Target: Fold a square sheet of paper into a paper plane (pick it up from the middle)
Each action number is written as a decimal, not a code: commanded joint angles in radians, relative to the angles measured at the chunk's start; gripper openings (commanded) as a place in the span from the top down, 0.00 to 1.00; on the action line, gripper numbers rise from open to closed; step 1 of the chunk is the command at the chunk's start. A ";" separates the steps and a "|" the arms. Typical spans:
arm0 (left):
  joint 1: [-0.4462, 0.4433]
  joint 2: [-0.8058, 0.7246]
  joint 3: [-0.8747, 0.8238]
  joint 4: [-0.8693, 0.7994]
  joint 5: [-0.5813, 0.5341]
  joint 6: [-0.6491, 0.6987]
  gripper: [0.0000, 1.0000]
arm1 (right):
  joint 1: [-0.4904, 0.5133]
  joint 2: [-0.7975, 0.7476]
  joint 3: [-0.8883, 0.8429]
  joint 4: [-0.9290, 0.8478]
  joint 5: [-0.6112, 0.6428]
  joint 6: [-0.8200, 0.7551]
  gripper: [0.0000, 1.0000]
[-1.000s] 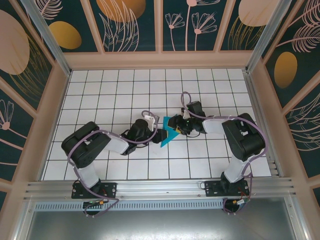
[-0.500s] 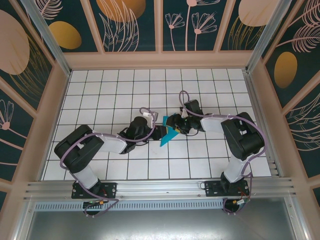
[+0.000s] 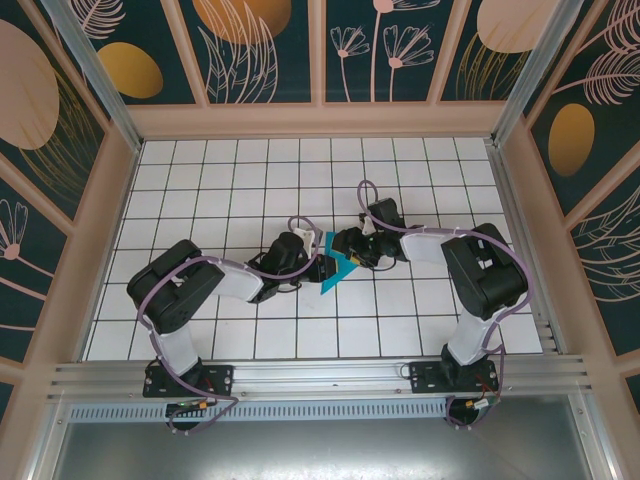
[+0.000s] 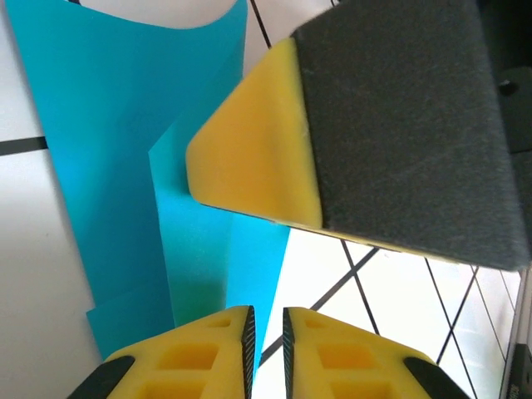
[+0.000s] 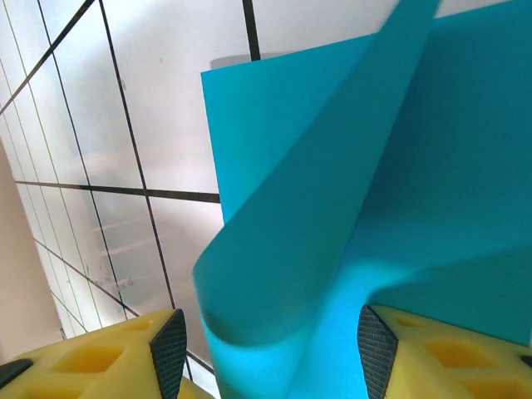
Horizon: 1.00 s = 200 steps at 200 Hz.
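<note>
The teal-blue sheet of paper [image 3: 337, 272] is a partly folded, creased shape near the table's middle, between my two grippers. My left gripper [image 3: 318, 264] reaches it from the left. In the left wrist view its fingertips [image 4: 266, 332] stand almost together over the paper's [image 4: 125, 166] right edge, with only a thin slit between them and nothing visibly in it. My right gripper [image 3: 347, 250] comes from the right, and one of its fingers [image 4: 249, 158] rests on the paper. It is open [image 5: 274, 357], with a raised, curved fold of the paper [image 5: 332, 208] bulging between its fingers.
The white grid table [image 3: 250, 180] is walled by a raised wooden frame [image 3: 320, 120] at the back and sides. The arms' bases and a metal rail [image 3: 320, 375] run along the near edge. Both arms' elbows sit out toward the left and right sides of the table.
My left gripper has barely moved, but its arm has shifted. The right gripper has edged slightly left. The paper has stayed about where it was.
</note>
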 commanded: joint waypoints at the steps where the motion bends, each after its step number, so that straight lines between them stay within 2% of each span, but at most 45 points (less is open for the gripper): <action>1: 0.001 0.018 0.019 -0.047 -0.036 0.003 0.81 | -0.001 0.079 -0.029 -0.098 0.123 -0.054 0.40; 77: 0.001 0.028 0.023 -0.073 -0.060 0.007 0.82 | 0.001 0.094 -0.023 -0.112 0.130 -0.072 0.42; 200: 0.001 0.041 0.031 -0.105 -0.084 0.015 0.85 | 0.036 0.196 0.060 -0.268 0.252 -0.087 0.54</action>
